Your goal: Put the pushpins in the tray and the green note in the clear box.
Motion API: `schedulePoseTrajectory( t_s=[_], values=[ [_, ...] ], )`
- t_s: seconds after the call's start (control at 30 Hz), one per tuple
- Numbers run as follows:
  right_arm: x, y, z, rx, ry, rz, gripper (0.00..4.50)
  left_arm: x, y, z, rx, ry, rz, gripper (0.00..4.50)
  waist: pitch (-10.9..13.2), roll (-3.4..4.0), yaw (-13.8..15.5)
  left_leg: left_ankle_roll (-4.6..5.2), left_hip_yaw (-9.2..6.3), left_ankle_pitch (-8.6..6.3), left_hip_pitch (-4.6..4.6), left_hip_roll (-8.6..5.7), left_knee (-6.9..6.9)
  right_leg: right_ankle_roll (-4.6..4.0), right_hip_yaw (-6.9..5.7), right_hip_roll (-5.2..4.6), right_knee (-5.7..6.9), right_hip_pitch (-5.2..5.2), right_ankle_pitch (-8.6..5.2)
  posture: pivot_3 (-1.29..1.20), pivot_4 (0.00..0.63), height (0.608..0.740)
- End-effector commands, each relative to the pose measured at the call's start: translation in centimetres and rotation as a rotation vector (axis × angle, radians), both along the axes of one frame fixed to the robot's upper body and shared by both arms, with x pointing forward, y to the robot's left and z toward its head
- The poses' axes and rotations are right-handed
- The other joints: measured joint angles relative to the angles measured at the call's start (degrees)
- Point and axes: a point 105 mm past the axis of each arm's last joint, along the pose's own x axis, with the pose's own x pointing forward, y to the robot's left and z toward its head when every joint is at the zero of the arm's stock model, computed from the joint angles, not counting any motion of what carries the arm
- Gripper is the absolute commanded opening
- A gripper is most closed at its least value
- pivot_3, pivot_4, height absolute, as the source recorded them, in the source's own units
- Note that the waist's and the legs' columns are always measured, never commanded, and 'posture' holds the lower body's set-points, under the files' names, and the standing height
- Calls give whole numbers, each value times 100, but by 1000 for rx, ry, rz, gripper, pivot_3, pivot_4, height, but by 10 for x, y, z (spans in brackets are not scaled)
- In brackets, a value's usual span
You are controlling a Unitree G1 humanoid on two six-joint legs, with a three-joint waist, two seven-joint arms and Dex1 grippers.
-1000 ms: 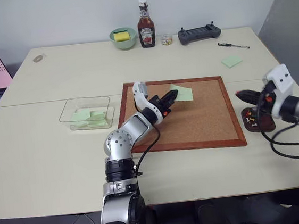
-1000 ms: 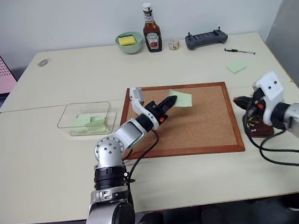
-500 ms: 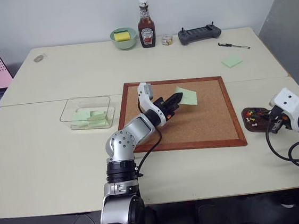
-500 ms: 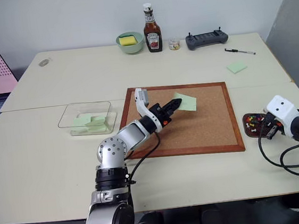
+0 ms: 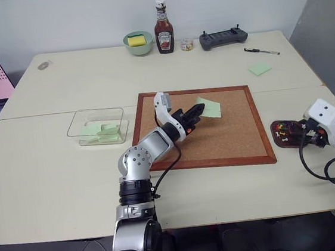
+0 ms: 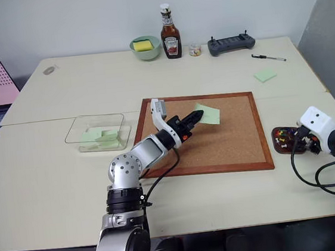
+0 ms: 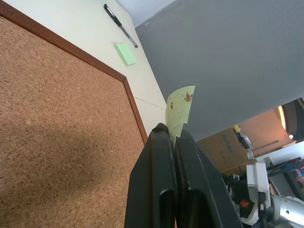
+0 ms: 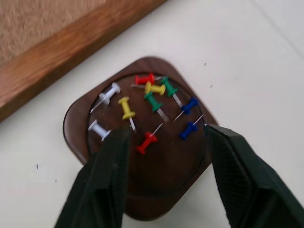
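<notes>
Over a wood-framed cork board (image 5: 215,126), the left gripper (image 5: 195,112) pinches a pale green paper note (image 5: 209,107) while the right gripper (image 8: 164,142) hovers spread above the dark reddish-brown tray (image 8: 161,190) of coloured plastic pushpins (image 8: 154,102)

No text can be read; the ketchup bottle (image 5: 163,27) label is too small to make out.

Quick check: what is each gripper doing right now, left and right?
Left gripper: shut on the thin pale green paper note, above the cork board.
Right gripper: open, empty, over the dark reddish-brown tray of coloured pushpins.
</notes>
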Motion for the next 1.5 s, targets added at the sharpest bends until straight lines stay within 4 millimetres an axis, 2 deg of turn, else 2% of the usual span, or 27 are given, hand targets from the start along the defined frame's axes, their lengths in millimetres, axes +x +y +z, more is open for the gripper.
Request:
schedulePoseTrajectory(
  t_s=[0.03,0.1,0.2,0.27,0.4,0.47,0.53,0.67,0.87,1.27,1.33,1.37,1.5],
  values=[
    [2,29,42,84,-110,133,3102,-2,10,28,49,-134,36,0,0,0,-17,0,0,0,0,0,0,0,0,0,0,0,0,0,150,740],
    [3,48,52,132,-156,209,3102,2,26,41,109,-198,120,0,1,-2,-35,0,0,0,2,4,0,0,0,2,1,0,0,0,150,740],
    [10,81,64,219,-251,318,3102,8,66,62,194,-259,318,0,3,-6,-37,0,-1,0,5,10,0,0,-1,6,3,0,0,0,150,740],
    [11,102,65,265,-270,393,3102,6,88,74,249,-305,415,0,3,-6,-22,-1,-2,0,4,8,1,0,-1,5,3,1,0,0,150,740],
    [13,160,62,402,-276,580,3102,-6,154,92,443,-367,677,0,8,-14,-38,-2,-5,1,1,11,1,0,-2,6,1,-3,1,0,150,740],
    [12,184,62,452,-267,662,3102,-14,181,94,529,-358,782,0,8,-14,-68,-2,-7,1,2,10,-4,-1,-3,6,5,-5,1,0,150,740],
    [10,208,61,501,-254,744,3102,-25,212,85,603,-304,876,0,8,-14,-51,-3,-9,1,1,8,-4,-1,-3,5,8,-9,1,0,150,740],
    [8,240,55,520,-224,856,3102,-42,252,69,736,-220,968,0,9,-17,-20,-3,-11,1,0,5,-2,-2,-5,0,6,-9,1,0,150,740],
    [3,265,53,524,-198,957,3102,-42,277,60,817,-168,1020,0,9,-22,17,-4,-26,1,-4,0,1,-3,-18,-2,7,-6,2,0,150,740],
    [-4,275,50,532,-194,966,3102,-16,262,36,816,-148,917,0,9,-22,-14,-3,-25,1,-1,8,-4,-5,-18,4,12,-12,3,0,150,740],
    [-5,274,49,533,-194,958,3156,-12,261,33,811,-143,911,372,9,-22,-14,-2,-24,1,0,7,-4,-5,-18,4,13,-12,3,0,150,740],
    [-5,274,48,533,-193,956,3156,-12,261,34,809,-145,911,412,9,-22,-13,-2,-24,0,0,7,-4,-6,-18,3,14,-12,3,0,150,740],
    [-5,273,48,530,-195,947,3156,-11,257,38,793,-162,902,1370,9,-22,-14,-1,-24,0,-1,7,-4,-6,-18,4,14,-12,3,0,150,740]
  ],
)
